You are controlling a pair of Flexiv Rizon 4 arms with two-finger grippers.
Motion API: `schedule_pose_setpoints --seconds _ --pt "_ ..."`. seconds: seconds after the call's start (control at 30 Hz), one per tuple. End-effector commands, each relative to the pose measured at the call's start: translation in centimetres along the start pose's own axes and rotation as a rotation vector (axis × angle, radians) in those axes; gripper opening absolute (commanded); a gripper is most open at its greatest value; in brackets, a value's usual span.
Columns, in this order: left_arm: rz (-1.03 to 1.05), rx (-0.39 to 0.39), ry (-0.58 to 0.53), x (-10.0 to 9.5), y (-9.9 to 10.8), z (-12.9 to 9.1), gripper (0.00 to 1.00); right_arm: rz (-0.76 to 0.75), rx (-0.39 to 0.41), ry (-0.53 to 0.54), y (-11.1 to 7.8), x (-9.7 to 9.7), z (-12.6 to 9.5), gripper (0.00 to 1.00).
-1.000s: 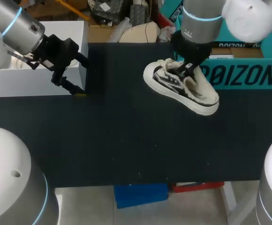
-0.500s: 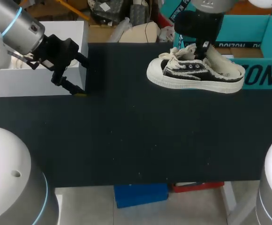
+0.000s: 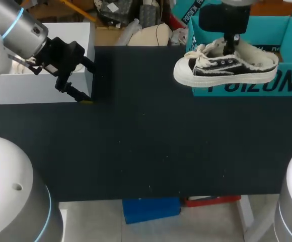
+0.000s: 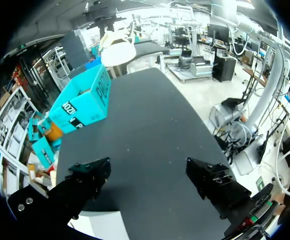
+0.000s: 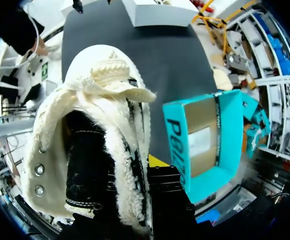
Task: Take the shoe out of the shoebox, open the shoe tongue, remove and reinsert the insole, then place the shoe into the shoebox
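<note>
Shoe [image 3: 236,70] hangs pinched by its side in right gripper [image 3: 230,46]; it could slip or bump box [image 3: 287,83] rim. Left gripper [image 4: 152,182] gapes wide.

The head view's upper edge is cutting off your right arm [image 3: 225,17], and the shoe [image 3: 226,68] is hiding the fingertips of the right gripper [image 3: 230,45] from you. The shoe is also covering part of the front wall of the shoebox [image 3: 267,25], and the side edge is cropping that box. In the right wrist view you are seeing only one finger [image 5: 166,195]; the shoe's fleecy collar is hiding the other.
</note>
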State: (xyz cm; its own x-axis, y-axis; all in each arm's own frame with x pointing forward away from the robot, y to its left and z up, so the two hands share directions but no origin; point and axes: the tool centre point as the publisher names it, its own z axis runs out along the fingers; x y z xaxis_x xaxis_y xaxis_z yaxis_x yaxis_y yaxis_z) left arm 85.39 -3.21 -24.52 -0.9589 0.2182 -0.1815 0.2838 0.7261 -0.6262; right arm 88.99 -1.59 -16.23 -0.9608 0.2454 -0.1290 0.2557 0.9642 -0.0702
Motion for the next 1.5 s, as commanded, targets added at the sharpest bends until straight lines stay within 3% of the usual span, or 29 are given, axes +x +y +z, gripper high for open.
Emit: schedule_pose_setpoints --seconds 0.03,0.47,0.73,1.1,1.5 --pt "-0.001 -0.005 0.002 0.0 0.0 0.0 1.0 -0.059 0.007 0.046 -1.0 -5.3 0.7 0.0" --pt "-0.001 -0.005 0.002 0.0 0.0 0.0 1.0 -0.144 -0.009 0.038 -4.8 -18.7 4.8 0.0" --pt "-0.001 -0.005 0.002 0.0 0.0 0.0 1.0 -0.108 -0.024 0.023 -6.9 -24.4 7.8 0.0" --pt "-0.001 -0.005 0.002 0.0 0.0 0.0 1.0 -0.071 -0.04 0.046 -7.4 -26.8 13.2 0.0" --pt "-0.001 -0.005 0.002 0.0 0.0 0.0 1.0 -0.016 -0.085 0.064 -6.9 -25.6 19.8 0.0"
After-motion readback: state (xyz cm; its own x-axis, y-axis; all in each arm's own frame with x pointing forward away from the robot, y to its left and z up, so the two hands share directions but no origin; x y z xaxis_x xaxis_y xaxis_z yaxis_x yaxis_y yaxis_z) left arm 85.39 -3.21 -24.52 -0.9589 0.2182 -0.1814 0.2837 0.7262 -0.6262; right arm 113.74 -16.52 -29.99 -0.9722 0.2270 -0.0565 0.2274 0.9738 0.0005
